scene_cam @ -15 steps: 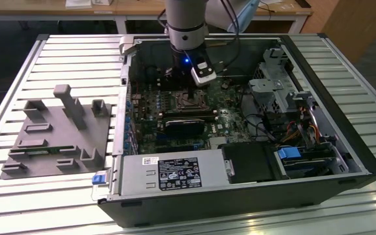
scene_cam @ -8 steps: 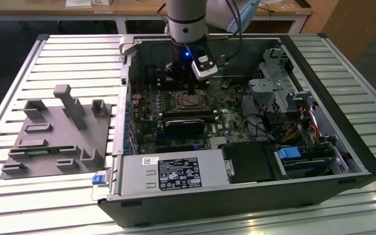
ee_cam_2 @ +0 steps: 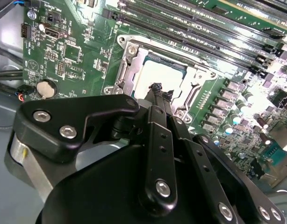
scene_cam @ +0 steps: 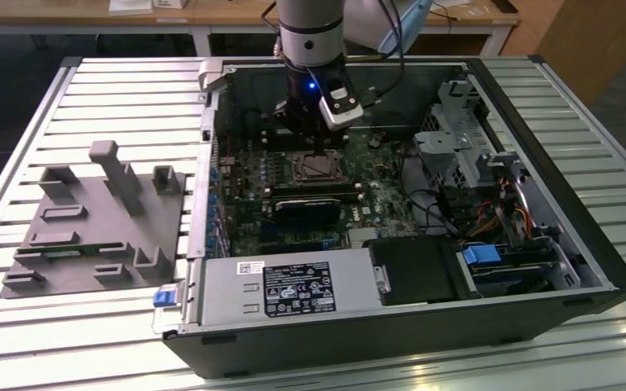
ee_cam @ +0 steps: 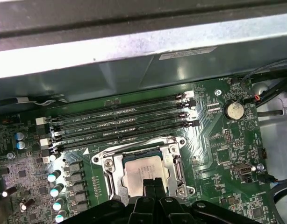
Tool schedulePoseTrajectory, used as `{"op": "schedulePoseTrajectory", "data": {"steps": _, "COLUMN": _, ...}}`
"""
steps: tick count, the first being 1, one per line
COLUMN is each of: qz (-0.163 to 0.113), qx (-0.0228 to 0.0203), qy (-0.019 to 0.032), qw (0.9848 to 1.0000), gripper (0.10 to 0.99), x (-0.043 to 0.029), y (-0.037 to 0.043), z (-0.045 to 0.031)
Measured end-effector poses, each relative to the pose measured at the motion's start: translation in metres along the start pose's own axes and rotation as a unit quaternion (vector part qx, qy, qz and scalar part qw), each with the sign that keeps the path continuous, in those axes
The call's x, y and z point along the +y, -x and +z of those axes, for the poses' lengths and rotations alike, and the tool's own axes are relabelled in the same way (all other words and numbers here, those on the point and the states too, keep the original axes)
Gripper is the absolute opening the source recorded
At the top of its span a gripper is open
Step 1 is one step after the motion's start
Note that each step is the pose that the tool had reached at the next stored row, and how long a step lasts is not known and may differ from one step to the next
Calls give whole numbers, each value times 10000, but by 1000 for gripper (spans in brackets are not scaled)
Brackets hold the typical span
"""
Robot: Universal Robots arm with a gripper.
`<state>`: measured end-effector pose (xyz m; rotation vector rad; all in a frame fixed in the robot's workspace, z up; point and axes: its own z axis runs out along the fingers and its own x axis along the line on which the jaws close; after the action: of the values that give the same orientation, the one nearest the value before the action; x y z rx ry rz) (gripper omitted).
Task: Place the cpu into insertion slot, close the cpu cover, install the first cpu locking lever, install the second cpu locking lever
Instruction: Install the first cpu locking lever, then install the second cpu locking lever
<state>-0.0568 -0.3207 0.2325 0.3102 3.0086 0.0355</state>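
Seated flat in the insertion slot (ee_cam: 144, 173) on the green motherboard (ee_cam_2: 73, 51), just beside the memory slots (ee_cam: 120, 126), with the cpu cover (ee_cam: 111, 175) closed around it: the cpu (ee_cam: 141, 171), fingertips of the gripper (ee_cam_2: 160, 93) pressed together just above, apparently for pushing rather than gripping.

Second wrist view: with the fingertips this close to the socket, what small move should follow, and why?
Probably a short sideways shift toward the socket's edge. The cpu already sits in the insertion slot, and the cpu cover appears to lie flat around it, so the shut gripper has no evident work left above the chip. I cannot tell whether either locking lever is latched.
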Motion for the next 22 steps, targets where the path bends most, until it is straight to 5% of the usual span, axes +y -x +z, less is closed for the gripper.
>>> {"op": "schedulePoseTrajectory", "data": {"steps": 12, "qz": -1, "qx": 2, "qy": -1, "qw": 10000, "gripper": 106, "x": -11, "y": 5, "z": -5}}
{"op": "schedulePoseTrajectory", "data": {"steps": 22, "qz": 0, "qx": 1, "qy": 1, "qw": 10000, "gripper": 106, "x": -168, "y": 39, "z": -5}}
